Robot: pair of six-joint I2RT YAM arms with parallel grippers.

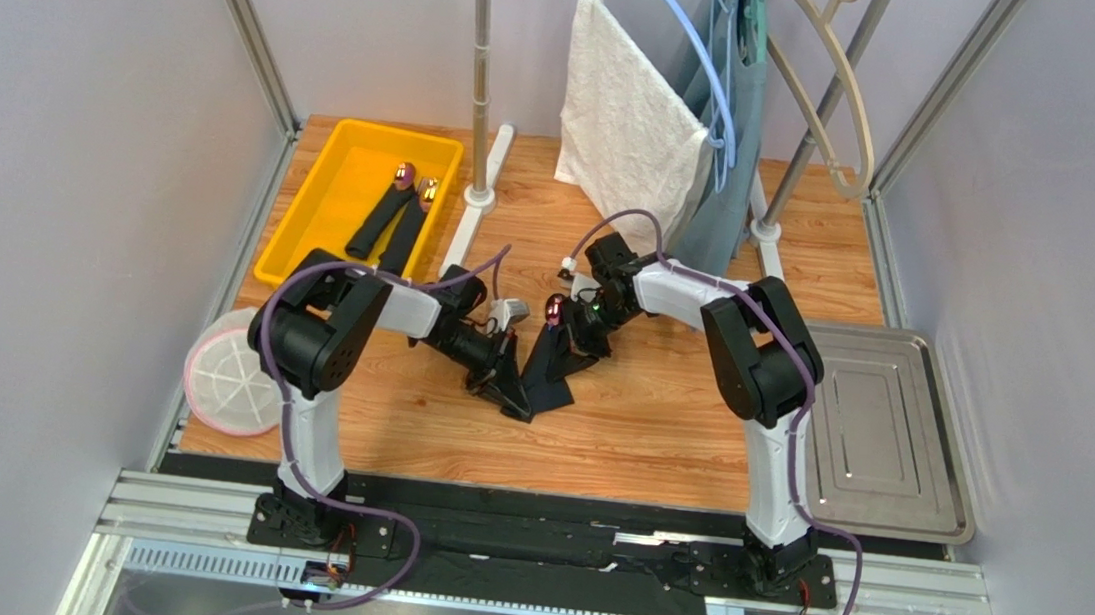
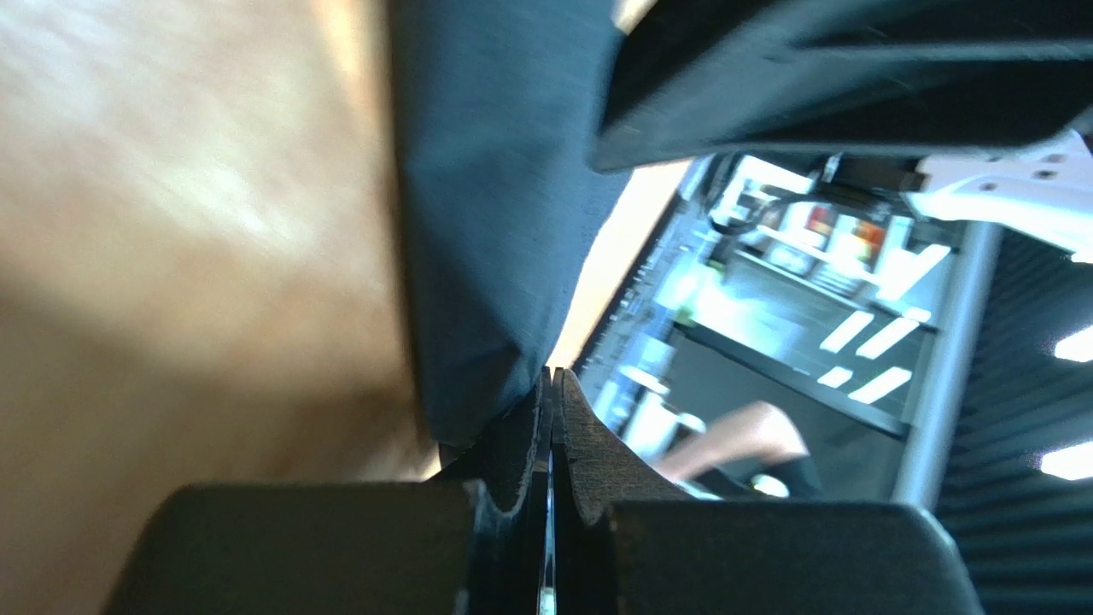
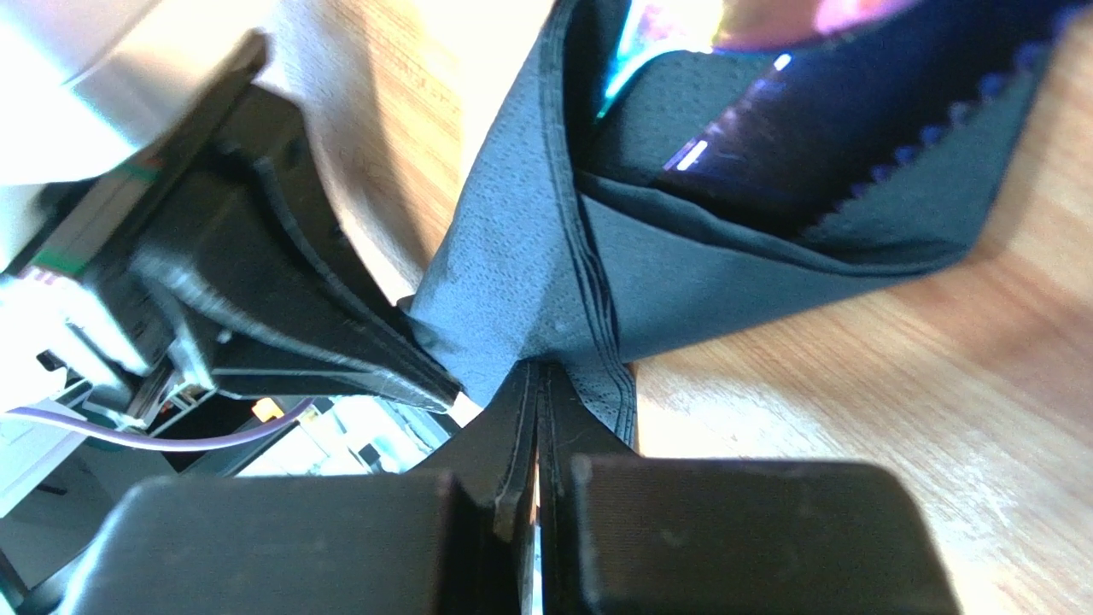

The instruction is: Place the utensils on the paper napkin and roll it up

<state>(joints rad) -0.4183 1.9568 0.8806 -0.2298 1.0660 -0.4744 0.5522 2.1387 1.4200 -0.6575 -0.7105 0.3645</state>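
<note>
The black paper napkin [image 1: 551, 365] lies folded and lifted into a tent at the middle of the wooden table. My left gripper [image 1: 507, 384] is shut on its near left edge; in the left wrist view the jaws [image 2: 552, 379] pinch the sheet [image 2: 488, 192]. My right gripper [image 1: 585, 329] is shut on the far right edge [image 3: 539, 369]. One utensil with a purple iridescent head [image 1: 555, 309] sits inside the fold and also shows in the right wrist view [image 3: 719, 19]. Two more utensils [image 1: 400, 211] lie in the yellow bin [image 1: 308, 224]. A blue hanger is visible on the rack at the back.
A white towel [image 1: 625, 112] and a grey-blue garment [image 1: 728, 144] hang on a rack at the back, whose posts [image 1: 477, 196] stand on the table. A metal tray [image 1: 882, 430] lies at the right. A white round mesh item [image 1: 233, 375] sits at the left edge.
</note>
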